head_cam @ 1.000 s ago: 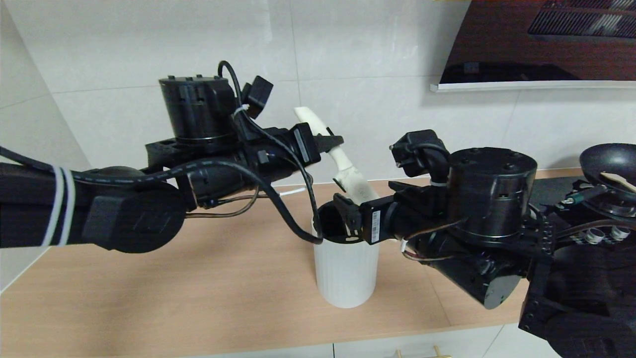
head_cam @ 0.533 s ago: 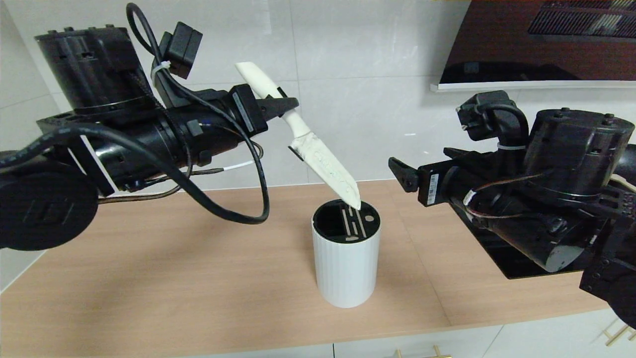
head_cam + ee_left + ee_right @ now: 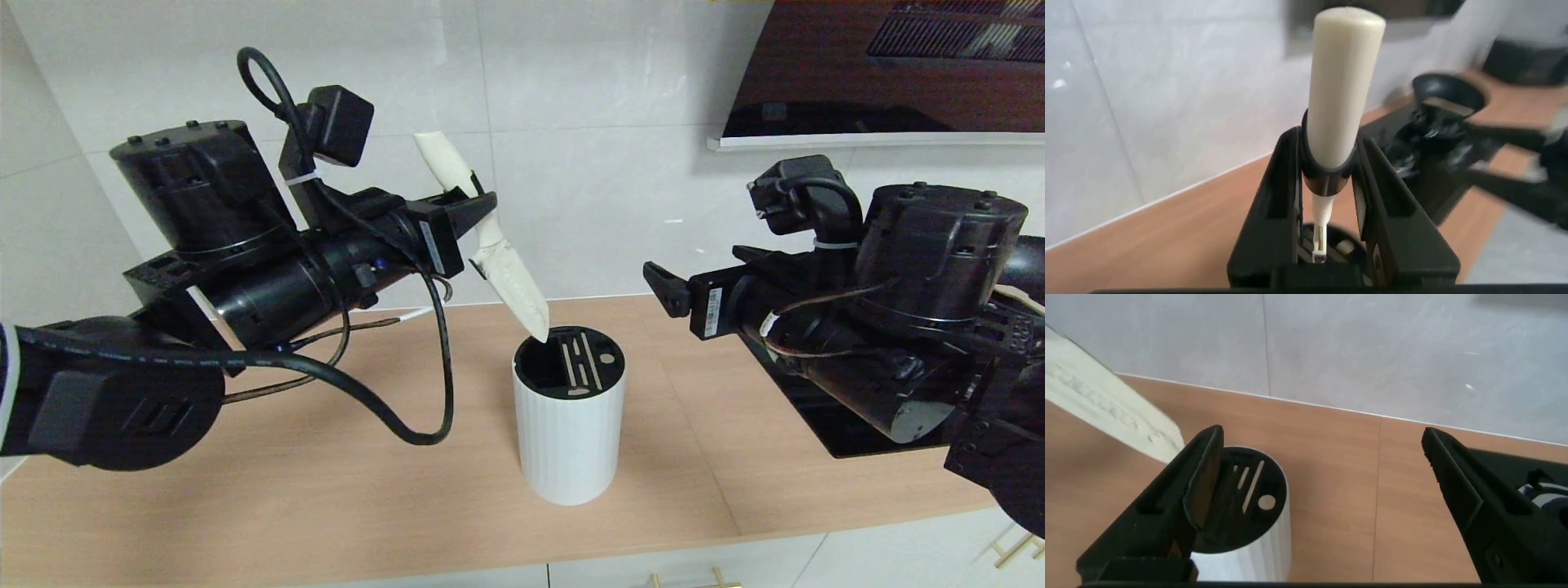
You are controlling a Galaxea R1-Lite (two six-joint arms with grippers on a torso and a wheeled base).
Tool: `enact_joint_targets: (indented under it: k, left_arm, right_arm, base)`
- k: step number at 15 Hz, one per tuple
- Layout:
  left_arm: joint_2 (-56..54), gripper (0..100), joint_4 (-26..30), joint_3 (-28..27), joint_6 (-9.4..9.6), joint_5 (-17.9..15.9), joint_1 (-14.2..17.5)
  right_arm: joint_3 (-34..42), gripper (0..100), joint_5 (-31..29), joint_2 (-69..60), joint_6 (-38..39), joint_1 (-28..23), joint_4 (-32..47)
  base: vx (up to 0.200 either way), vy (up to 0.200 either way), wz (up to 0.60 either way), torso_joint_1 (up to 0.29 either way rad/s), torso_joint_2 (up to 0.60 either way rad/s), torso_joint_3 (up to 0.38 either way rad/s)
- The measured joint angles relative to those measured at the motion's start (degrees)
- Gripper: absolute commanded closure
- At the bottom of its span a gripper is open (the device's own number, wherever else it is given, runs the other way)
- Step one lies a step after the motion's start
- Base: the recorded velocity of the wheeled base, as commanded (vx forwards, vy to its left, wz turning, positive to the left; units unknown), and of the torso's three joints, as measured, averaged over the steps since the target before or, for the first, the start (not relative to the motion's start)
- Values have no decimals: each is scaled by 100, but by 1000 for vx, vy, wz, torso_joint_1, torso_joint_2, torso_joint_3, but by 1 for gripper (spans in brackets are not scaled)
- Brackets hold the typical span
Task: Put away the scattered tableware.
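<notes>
Two arms reach in from either side, both roughly level, forearms pointing toward the middle over the wood-grain counter [image 3: 326, 490]. Nearest us on that counter stands the holder [image 3: 569, 441]: a white ribbed cylinder w/ a flat black top cut w/ narrow slots and a small round hole.

L arm comes in from the left, wrist raised above the holder. L gripper [image 3: 478, 208] is clamped on the knife [image 3: 514, 286] at its handle, just where handle meets blade. The knife is all off-white w/ a smooth rounded handle and a matte blade. It tilts handle up and to the left, blade down toward the holder. The tip sits at the holder's back-left rim; we can't tell if it touches.

R arm sits right of the holder and higher than its top. R gripper [image 3: 1315, 465] is spread wide w/ nothing btwn the jaws, and the holder shows through the gap in the R wrist view.

Both grippers carry small white barcode stickers [image 3: 712, 304], too small to read. There is faint print along the blade.

Farther right a glossy black cooktop [image 3: 820, 429] is set into the counter, w/ a dark pan [image 3: 1445, 86] past it. Behind it all is a white tiled wall [image 3: 612, 98], and up top right a dark glossy hood [image 3: 898, 73].
</notes>
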Motion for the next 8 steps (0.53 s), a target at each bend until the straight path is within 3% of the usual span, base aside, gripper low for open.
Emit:
enact_joint_targets:
  k: [3, 8]
  left_arm:
    - [88, 100, 2, 100, 347, 22, -90]
    - [151, 100, 11, 202, 383, 68, -195]
  right_arm:
    - [2, 0, 0, 20, -1, 0, 0]
    - [10, 0, 0, 28, -1, 0, 0]
  base:
    - [0, 0, 0, 0, 0, 0]
    - [0, 0, 0, 0, 0, 0]
